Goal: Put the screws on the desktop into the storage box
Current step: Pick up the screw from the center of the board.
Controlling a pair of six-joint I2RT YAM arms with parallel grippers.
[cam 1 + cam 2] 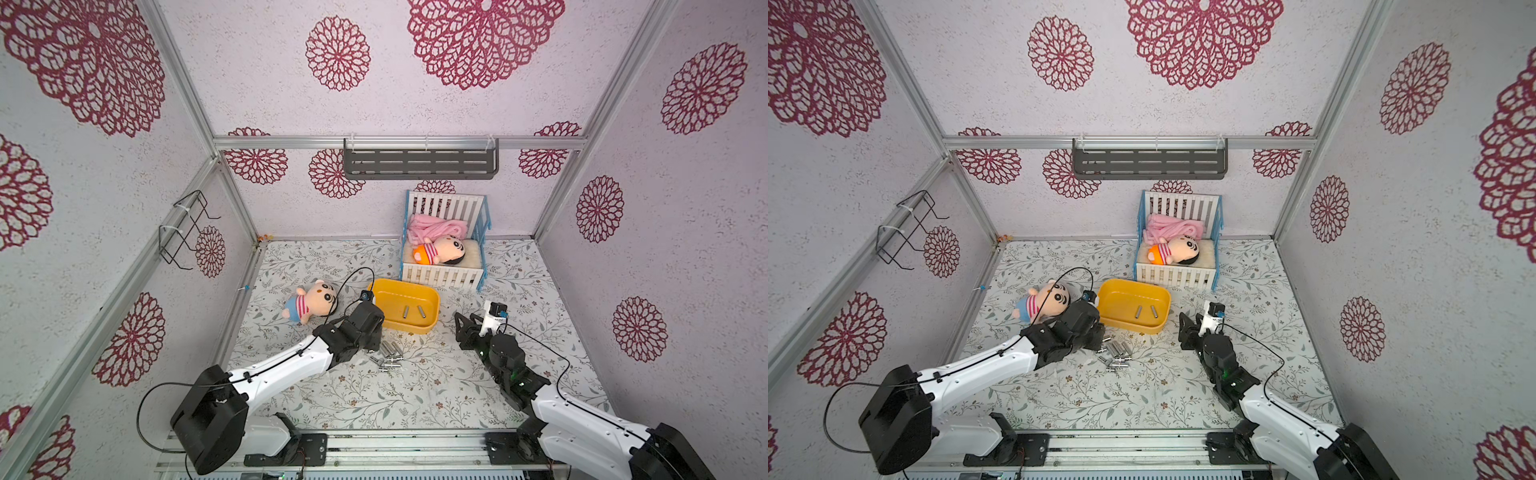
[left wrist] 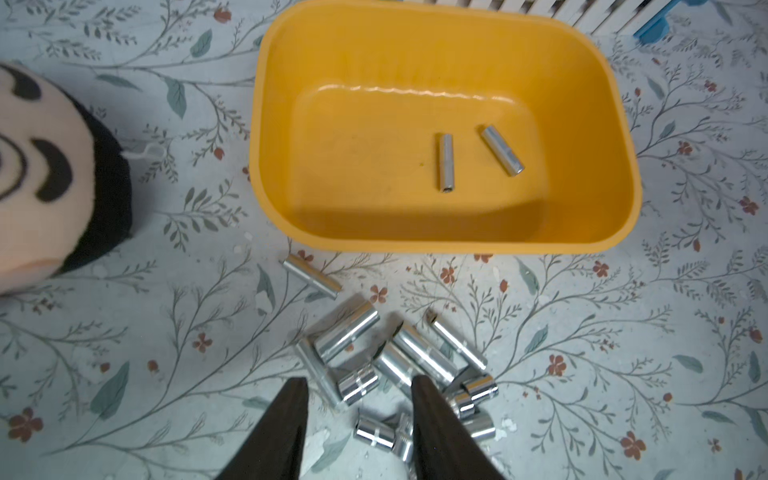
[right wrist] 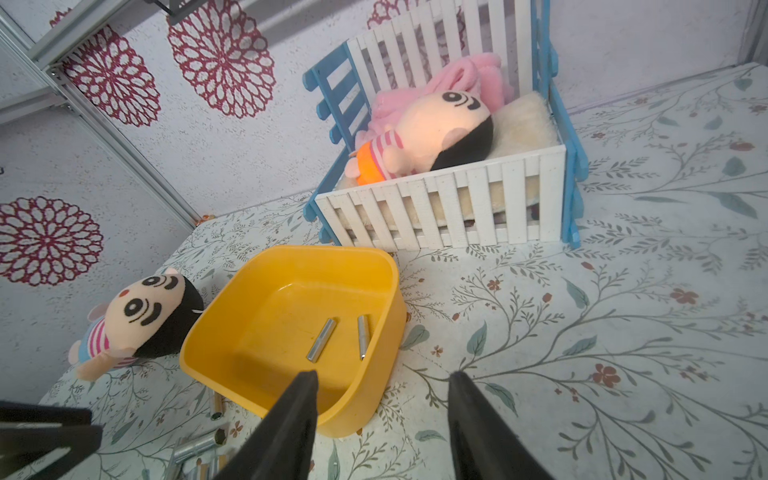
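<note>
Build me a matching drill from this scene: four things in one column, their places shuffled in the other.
Things
1. two screws
2. screw pile
3. orange-shorts doll
4. blue-shorts doll

Places
a. on the desktop, under the left gripper
b. on the desktop, to the robot's left of the storage box
c. inside the storage box
d. in the toy crib

Pairs: 1-c, 2-a, 3-d, 4-b

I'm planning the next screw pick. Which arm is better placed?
Left. The left gripper, open, hangs right over the screw pile; the right gripper sits beside the yellow box, away from the pile.
</note>
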